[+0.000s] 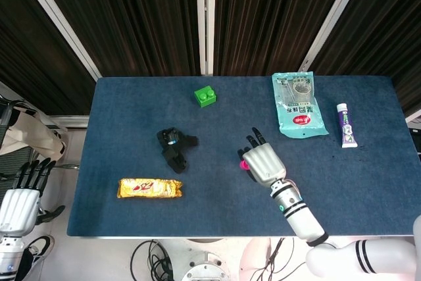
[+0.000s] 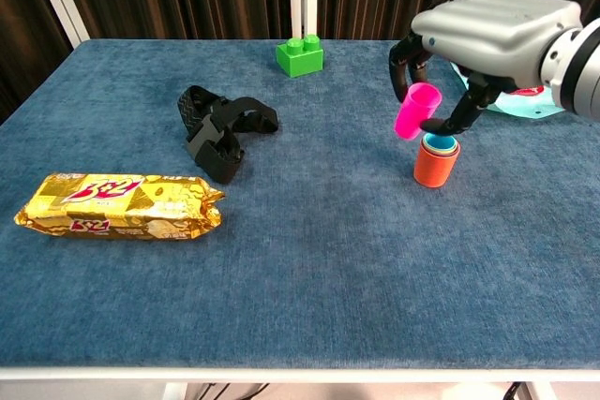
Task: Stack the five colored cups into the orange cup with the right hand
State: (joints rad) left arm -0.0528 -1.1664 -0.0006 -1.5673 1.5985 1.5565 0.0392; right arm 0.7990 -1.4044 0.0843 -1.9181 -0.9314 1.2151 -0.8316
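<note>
My right hand (image 2: pixel 492 30) pinches a pink cup (image 2: pixel 416 111) between thumb and finger, tilted and lifted off the table. The cup hangs just above and slightly left of the orange cup (image 2: pixel 435 165), which stands upright with a blue cup's rim (image 2: pixel 439 144) showing inside it. In the head view the right hand (image 1: pixel 262 162) covers the orange cup, and only a bit of the pink cup (image 1: pixel 244 164) shows at its left edge. My left hand (image 1: pixel 18 203) hangs off the table at the lower left, fingers apart and holding nothing.
A green brick (image 2: pixel 300 53) sits at the back. A black strap bundle (image 2: pixel 221 130) and a gold snack bar (image 2: pixel 117 205) lie on the left. A teal bag (image 1: pixel 298 104) and a white tube (image 1: pixel 346 125) lie at the back right of the blue table (image 2: pixel 300 288).
</note>
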